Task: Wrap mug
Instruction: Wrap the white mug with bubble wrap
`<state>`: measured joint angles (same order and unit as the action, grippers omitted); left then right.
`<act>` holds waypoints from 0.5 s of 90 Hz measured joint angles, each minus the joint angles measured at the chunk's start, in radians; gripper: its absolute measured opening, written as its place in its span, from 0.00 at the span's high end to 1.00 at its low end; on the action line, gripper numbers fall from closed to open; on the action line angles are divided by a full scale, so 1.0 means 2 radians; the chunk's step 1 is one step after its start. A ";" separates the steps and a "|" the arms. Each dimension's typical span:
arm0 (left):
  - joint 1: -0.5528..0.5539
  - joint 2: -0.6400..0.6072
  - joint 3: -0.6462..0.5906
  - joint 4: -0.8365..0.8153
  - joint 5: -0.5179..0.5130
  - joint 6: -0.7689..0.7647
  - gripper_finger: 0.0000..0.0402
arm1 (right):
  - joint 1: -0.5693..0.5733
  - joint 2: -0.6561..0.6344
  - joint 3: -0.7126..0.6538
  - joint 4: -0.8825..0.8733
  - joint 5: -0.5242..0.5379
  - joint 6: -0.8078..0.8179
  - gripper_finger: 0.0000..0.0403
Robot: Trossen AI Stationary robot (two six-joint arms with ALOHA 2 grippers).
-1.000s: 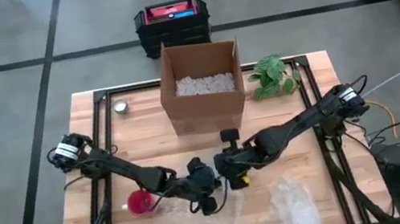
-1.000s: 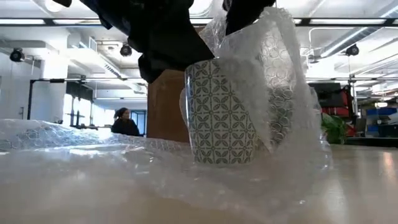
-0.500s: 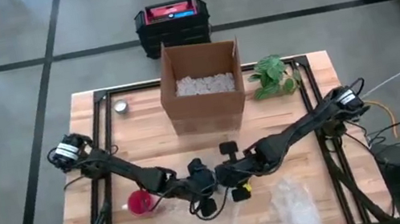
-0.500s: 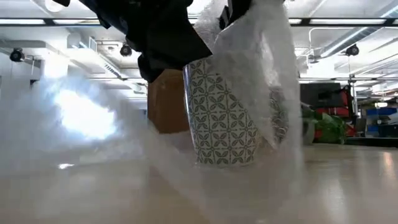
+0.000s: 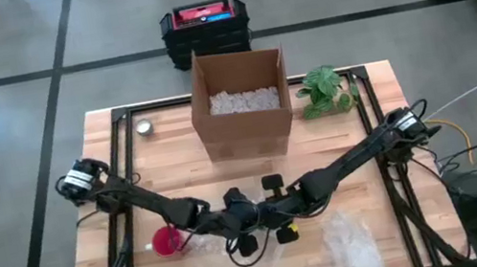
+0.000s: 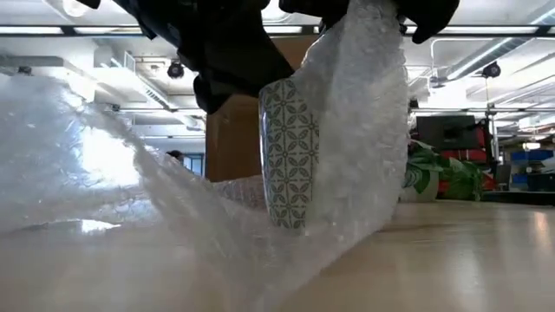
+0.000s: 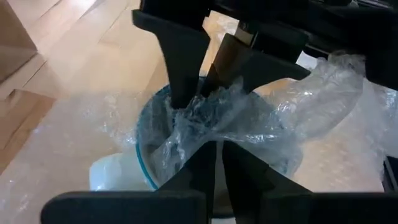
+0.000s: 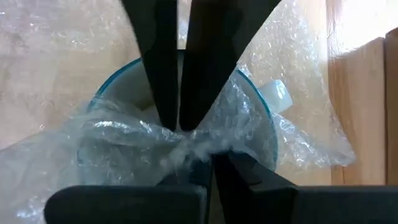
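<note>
Mug (image 6: 290, 152): upright on the table (image 5: 386, 143), front centre, just fwd of the cardboard box (image 5: 241, 104); patterned wall shows in low view, teal rim in both wrist views.
Bubble wrap (image 6: 360, 130): sheet under and round the mug, one flap drawn up over the rim and bunched into the mouth; rest trails loose across the table twd the left side.
Left gripper (image 7: 214, 158): directly above mug mouth, fingers together, pinched on the bunched wrap at the rim.
Right gripper (image 8: 211, 165): meets it from the opposite side, also over the mouth; fingers closed on the same wad of wrap.
Key relation: mug sits straight below both grippers, long axis vertical, so the tuck goes down along that axis. Both arms equally near; neither has the edge.
Vs 1 s ago: right gripper was already over the mug w/ the left, as now. Flap that stood off the right wall now lies across it, hiding most of the pattern. Loose sheet has lifted on the left side in low view.
Judgement: step = stuffing flap into the mug; bare wall strip suggests wrap approx. half done.
Others: red cup (image 5: 167, 241), plant (image 5: 325, 90), waiting untouched.
</note>
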<state>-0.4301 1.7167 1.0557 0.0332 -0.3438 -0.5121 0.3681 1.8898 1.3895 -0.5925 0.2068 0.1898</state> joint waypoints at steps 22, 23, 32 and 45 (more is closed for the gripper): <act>-0.002 -0.034 0.005 -0.004 -0.031 0.014 0.95 | 0.000 -0.001 -0.001 0.005 -0.001 -0.009 1.00; -0.002 -0.033 0.005 -0.004 -0.031 0.014 0.95 | 0.000 -0.001 -0.001 0.005 -0.001 -0.009 1.00; 0.002 -0.015 0.005 -0.003 -0.029 0.015 0.95 | 0.000 -0.001 -0.002 0.005 -0.001 -0.009 1.00; 0.003 0.028 0.006 0.030 -0.029 0.011 0.95 | 0.000 -0.001 -0.002 0.011 -0.003 -0.009 1.00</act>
<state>-0.4240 1.7720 1.0670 0.0930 -0.4025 -0.4902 0.3684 1.8873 1.3862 -0.5710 0.2006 0.1715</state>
